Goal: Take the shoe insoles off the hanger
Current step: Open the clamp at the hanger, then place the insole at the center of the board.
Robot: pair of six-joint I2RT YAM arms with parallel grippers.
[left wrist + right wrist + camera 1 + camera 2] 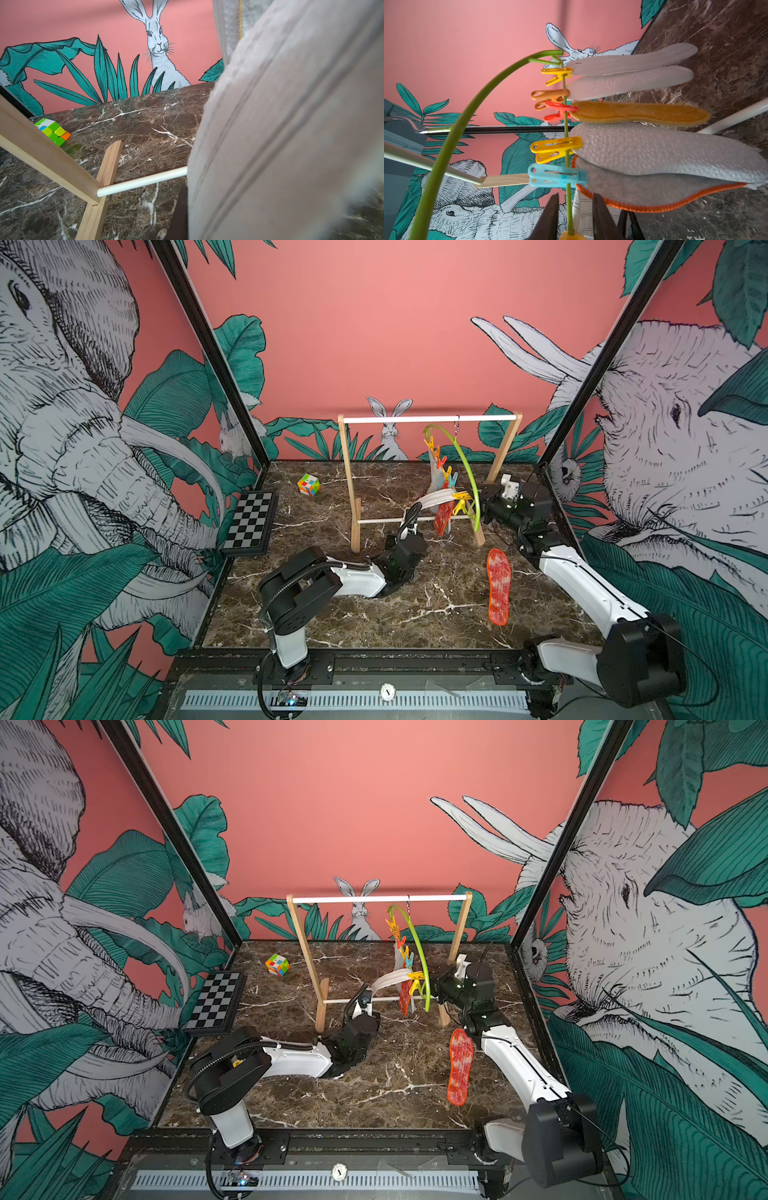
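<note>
The lime-green hanger (pixel 465 464) hangs from the rack's white rod, tilted, its clips holding several shoe insoles (pixel 639 113): two white, one mustard, one dimpled grey, one orange-edged. My left gripper (pixel 417 508) is shut on a ribbed pale insole (pixel 434 498) and holds it stretched sideways from a yellow clip (pixel 461 495); this insole (pixel 291 135) fills about the right half of the left wrist view. My right gripper (pixel 575 220) straddles the hanger's thin bar and that yellow clip (pixel 572 235). Its jaws stand narrowly apart; contact with the clip is not clear. A mottled red insole (pixel 498 587) lies flat on the table.
The wooden rack (pixel 347 472) with its white rods stands mid-table. A colour cube (pixel 308 484) sits at the back left. A chessboard (pixel 249 522) leans at the left edge. The marble tabletop (pixel 374 614) spreads in front of the arms.
</note>
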